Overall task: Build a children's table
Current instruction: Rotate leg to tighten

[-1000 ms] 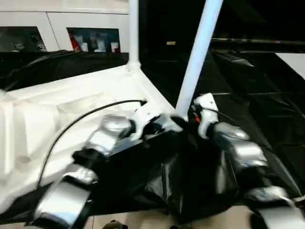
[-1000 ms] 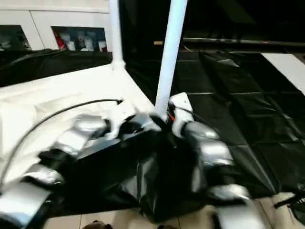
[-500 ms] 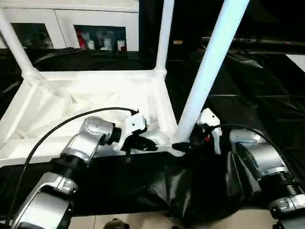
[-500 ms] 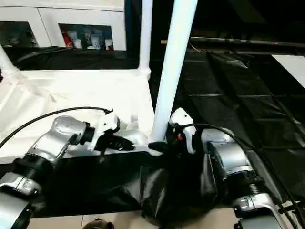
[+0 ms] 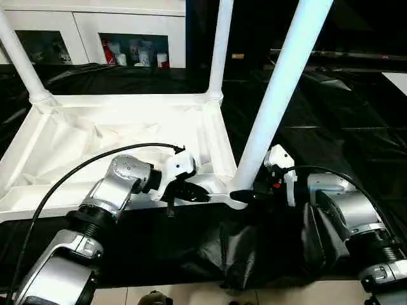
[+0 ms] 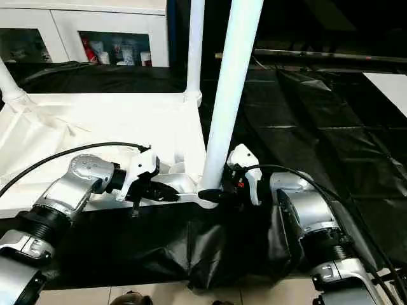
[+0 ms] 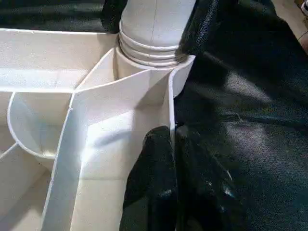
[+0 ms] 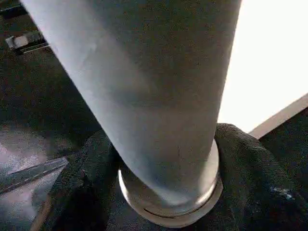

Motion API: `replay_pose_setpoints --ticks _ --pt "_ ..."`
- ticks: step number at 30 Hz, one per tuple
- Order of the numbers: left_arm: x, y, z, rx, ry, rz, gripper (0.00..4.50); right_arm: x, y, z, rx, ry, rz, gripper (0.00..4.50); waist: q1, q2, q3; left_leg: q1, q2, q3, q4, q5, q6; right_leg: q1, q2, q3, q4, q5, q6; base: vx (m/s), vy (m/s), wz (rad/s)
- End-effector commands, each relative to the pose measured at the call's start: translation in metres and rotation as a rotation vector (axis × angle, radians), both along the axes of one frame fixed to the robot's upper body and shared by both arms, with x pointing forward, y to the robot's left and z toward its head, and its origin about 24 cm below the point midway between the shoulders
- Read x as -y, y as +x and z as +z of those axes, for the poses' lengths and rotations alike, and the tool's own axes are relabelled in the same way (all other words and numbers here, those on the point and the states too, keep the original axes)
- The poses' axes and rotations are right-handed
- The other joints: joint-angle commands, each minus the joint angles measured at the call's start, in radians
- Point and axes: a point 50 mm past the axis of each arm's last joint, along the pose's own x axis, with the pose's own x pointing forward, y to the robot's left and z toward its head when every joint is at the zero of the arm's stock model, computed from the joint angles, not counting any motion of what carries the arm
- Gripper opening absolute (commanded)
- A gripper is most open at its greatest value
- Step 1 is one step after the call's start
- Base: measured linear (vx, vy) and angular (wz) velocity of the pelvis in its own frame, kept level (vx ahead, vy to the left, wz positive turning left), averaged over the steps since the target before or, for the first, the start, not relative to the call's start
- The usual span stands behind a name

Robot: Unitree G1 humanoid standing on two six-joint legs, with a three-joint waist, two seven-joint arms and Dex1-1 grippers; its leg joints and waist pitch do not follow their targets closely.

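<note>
Since half a second ago little has shifted: your right gripper (image 5: pixel 249 194) stays at the foot of the near leg (image 5: pixel 277 96), and your left gripper (image 5: pixel 198 192) stays on the near rim of the tabletop (image 5: pixel 114 136). A second ago both were bunched tight around that corner.

Nearest you, black cloth (image 6: pixel 210 244) hangs in folds over the front edge of the work surface. Just beyond it, your left gripper's fingers (image 7: pixel 153 159) are closed together on the tabletop's near wall, one finger inside and one outside it, beside the corner socket (image 7: pixel 147 50). Your right gripper sits at the base of the near leg where it enters that socket; its black fingers stand apart around the leg's base, and you cannot tell whether they press it.

Your children's table lies upside down on the black-draped surface, ribbed underside up. Its near leg rises tilted toward the right. Farther back, a second leg (image 5: pixel 219 47) stands upright in the far right corner, and a third leg (image 5: pixel 19 60) rises from the far left corner. Behind them stands a white cabinet (image 5: pixel 95 28) with small items on its shelf.
</note>
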Motion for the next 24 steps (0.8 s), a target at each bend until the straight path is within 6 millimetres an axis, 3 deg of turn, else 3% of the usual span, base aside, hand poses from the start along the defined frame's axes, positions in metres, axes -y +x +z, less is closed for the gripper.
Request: replay_pose_setpoints --ticks 1,4,6,10,12,14,17,19,22,24 --pt "0.009 0.011 0.007 0.064 -0.026 0.097 0.0 -0.007 0.006 -0.007 0.021 -0.01 -0.105 2.64 -0.003 -0.004 -0.074 0.02 0.086 -0.043 -0.071 -0.18 0.019 0.045 -0.094 0.066 -0.056 -0.274 -0.216 0.0 0.0 0.0" --pt "0.019 0.022 0.004 0.099 -0.024 0.263 0.0 -0.012 0.022 -0.019 0.025 -0.005 -0.391 2.64 -0.015 -0.01 -0.072 0.023 0.08 -0.048 -0.073 -0.217 -0.017 0.046 -0.096 0.063 -0.067 -0.359 -0.198 0.0 0.0 0.0" --pt "0.032 0.027 0.001 0.104 -0.023 0.345 0.0 -0.022 0.031 -0.023 0.01 0.036 -0.584 2.64 -0.02 -0.002 -0.073 0.029 0.083 -0.051 -0.073 -0.238 -0.029 0.04 -0.097 0.063 -0.076 -0.4 -0.181 0.0 0.0 0.0" --pt "0.054 0.026 -0.001 0.091 -0.041 0.368 0.0 -0.041 0.036 -0.027 -0.026 0.064 -0.699 2.64 -0.027 0.001 -0.076 0.027 0.082 -0.049 -0.075 -0.243 -0.03 0.041 -0.094 0.065 -0.074 -0.366 -0.177 0.0 0.0 0.0" --pt "0.071 0.022 -0.001 0.088 -0.058 0.333 0.0 -0.06 0.038 -0.025 -0.028 0.091 -0.687 2.64 -0.027 0.002 -0.078 0.025 0.08 -0.05 -0.075 -0.23 -0.027 0.045 -0.094 0.064 -0.07 -0.34 -0.181 0.0 0.0 0.0" --pt "0.075 0.021 0.0 0.093 -0.062 0.32 0.0 -0.066 0.038 -0.024 -0.026 0.102 -0.67 2.64 -0.024 0.003 -0.08 0.022 0.078 -0.046 -0.072 -0.207 -0.011 0.049 -0.093 0.066 -0.066 -0.29 -0.186 0.0 0.0 0.0" --pt "0.077 0.022 0.001 0.094 -0.065 0.323 0.0 -0.067 0.041 -0.02 0.024 0.098 -0.662 2.64 -0.024 0.006 -0.08 0.023 0.078 -0.045 -0.073 -0.209 -0.002 0.048 -0.092 0.064 -0.067 -0.291 -0.187 0.0 0.0 0.0" --pt "0.073 0.024 0.001 0.098 -0.057 0.334 0.0 -0.064 0.044 -0.015 0.049 0.127 -0.645 3.33 -0.024 0.011 -0.08 0.025 0.078 -0.047 -0.073 -0.23 -0.007 0.047 -0.093 0.064 -0.07 -0.318 -0.182 0.0 0.0 0.0" --pt "0.062 0.027 0.002 0.104 -0.043 0.336 0.0 -0.057 0.042 -0.009 0.064 0.161 -0.567 3.4 -0.023 0.009 -0.082 0.023 0.079 -0.047 -0.073 -0.233 -0.003 0.051 -0.091 0.063 -0.068 -0.301 -0.184 0.0 0.0 0.0" --pt "0.056 0.027 0.003 0.105 -0.043 0.319 0.0 -0.051 0.039 -0.007 0.078 0.147 -0.49 3.77 -0.022 0.008 -0.083 0.022 0.08 -0.046 -0.072 -0.209 0.007 0.052 -0.09 0.064 -0.062 -0.257 -0.196 0.0 0.0 0.0"
